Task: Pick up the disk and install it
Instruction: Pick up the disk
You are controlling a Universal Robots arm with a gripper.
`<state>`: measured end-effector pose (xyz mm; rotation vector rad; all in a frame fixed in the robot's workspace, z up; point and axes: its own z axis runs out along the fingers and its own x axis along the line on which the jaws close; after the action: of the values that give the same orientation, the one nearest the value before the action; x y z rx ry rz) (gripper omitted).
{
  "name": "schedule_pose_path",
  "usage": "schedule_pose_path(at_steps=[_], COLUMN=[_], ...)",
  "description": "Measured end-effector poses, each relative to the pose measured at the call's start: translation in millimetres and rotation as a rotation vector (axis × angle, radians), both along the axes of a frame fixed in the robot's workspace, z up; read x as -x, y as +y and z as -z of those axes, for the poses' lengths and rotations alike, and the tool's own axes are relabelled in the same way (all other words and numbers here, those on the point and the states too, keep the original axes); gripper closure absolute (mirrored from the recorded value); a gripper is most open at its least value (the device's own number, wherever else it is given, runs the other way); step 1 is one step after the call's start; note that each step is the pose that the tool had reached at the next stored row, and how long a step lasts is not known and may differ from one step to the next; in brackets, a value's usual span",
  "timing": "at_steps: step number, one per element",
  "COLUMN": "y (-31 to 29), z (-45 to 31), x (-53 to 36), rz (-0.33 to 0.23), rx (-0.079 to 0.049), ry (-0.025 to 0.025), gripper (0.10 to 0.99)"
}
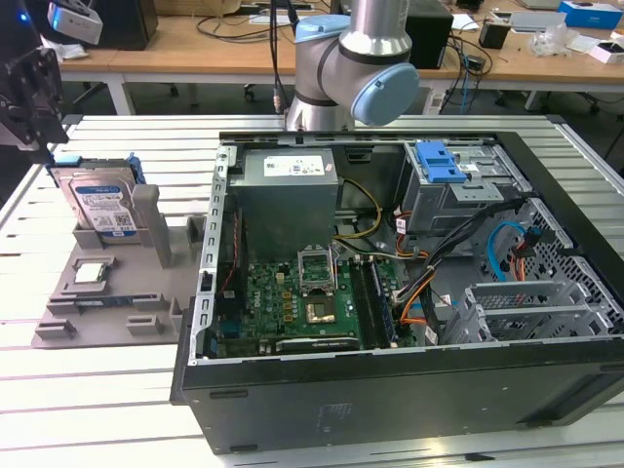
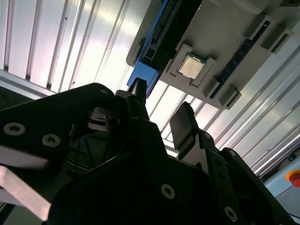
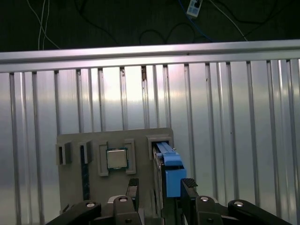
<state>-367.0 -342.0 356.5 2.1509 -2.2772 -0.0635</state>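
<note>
Approach to the pick, I judge. Exterior view: the disk (image 1: 97,205), flat silver metal in blue plastic rails, stands on edge in a grey moulded holder (image 1: 136,292) on the ribbed desk (image 1: 88,409), the hand (image 1: 41,146) above. Both wrist views: hand (image 2: 159,103) (image 3: 161,183) open, jaws flanking the rail; gripping needs square alignment.

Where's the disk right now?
The disk stands on edge in the grey holder tray at the exterior view's left, next to the CPU chip and beside the open computer case, close below the gripper.
</note>
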Motion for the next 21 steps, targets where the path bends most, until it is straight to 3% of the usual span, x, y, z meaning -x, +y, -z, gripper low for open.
schedule_pose_path(at_steps=[21], y=[0.7], z=[12.6], x=[-1.6], rz=[-0.004], rx=[0.000], ry=[0.0000], gripper=[0.604])
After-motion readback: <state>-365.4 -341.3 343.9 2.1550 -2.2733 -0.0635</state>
